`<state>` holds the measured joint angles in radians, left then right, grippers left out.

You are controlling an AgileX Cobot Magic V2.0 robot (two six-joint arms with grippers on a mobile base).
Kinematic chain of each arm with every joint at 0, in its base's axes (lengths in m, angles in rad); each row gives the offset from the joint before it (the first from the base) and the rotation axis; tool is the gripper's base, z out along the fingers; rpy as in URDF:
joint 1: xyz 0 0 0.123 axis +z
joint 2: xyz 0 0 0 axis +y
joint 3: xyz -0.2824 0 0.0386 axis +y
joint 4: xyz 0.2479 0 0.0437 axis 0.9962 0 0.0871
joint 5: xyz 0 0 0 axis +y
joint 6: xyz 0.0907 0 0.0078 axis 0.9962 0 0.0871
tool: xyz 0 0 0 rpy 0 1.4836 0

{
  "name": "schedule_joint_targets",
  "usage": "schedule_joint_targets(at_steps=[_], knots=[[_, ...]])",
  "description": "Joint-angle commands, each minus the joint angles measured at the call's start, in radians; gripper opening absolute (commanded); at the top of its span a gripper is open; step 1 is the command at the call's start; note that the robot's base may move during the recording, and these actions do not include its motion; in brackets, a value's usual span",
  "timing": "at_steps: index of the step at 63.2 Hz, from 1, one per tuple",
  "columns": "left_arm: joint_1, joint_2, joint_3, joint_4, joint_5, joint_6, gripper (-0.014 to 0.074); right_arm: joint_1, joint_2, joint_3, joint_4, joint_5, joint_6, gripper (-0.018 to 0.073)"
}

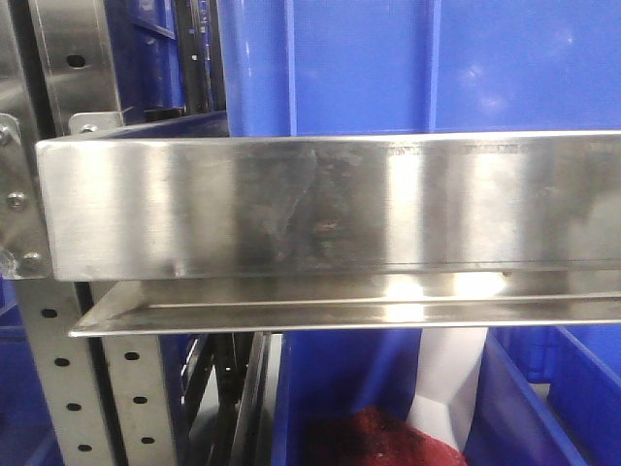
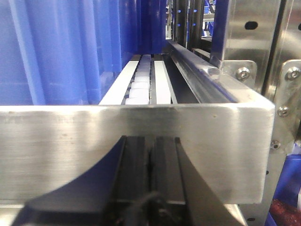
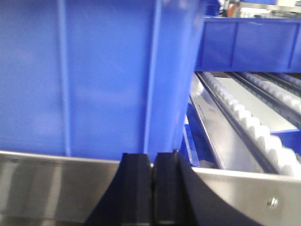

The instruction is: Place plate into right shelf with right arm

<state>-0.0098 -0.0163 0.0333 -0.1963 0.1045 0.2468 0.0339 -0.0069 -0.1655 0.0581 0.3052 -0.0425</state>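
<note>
The plate is out of view in every frame. The right shelf (image 1: 320, 204) fills the front view as a brushed steel beam bolted to perforated uprights, with blue bins above and below. My right gripper (image 3: 152, 157) is shut, its black fingers pressed together with nothing between them, right in front of a steel beam (image 3: 51, 188) and a blue bin (image 3: 94, 75). My left gripper (image 2: 151, 140) is also shut and empty, close against another steel beam (image 2: 94, 141).
White roller tracks (image 3: 254, 127) run back along the shelf level to the right of the blue bin. More rollers (image 2: 141, 82) lie behind the left beam. A lower blue bin (image 1: 524, 408) holds something red (image 1: 378, 437) and a white item (image 1: 446, 374).
</note>
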Motion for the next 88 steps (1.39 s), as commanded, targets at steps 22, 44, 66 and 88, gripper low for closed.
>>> schedule_joint_targets(at_steps=[22,44,66,88], knots=[[0.000,-0.007,0.007,-0.004,-0.076,-0.002,-0.0047,-0.047,-0.017,0.187,0.028,-0.421,-0.027,0.0050],[0.000,-0.007,0.007,-0.004,-0.076,-0.002,-0.0047,-0.047,-0.017,0.187,0.026,-0.418,-0.027,0.0050],[0.000,-0.007,0.007,-0.004,-0.076,-0.002,-0.0047,-0.047,-0.017,0.187,0.026,-0.418,-0.027,0.0050],[0.000,-0.007,0.007,-0.004,-0.076,-0.002,-0.0047,-0.047,-0.017,0.187,0.026,-0.418,-0.027,0.0050]])
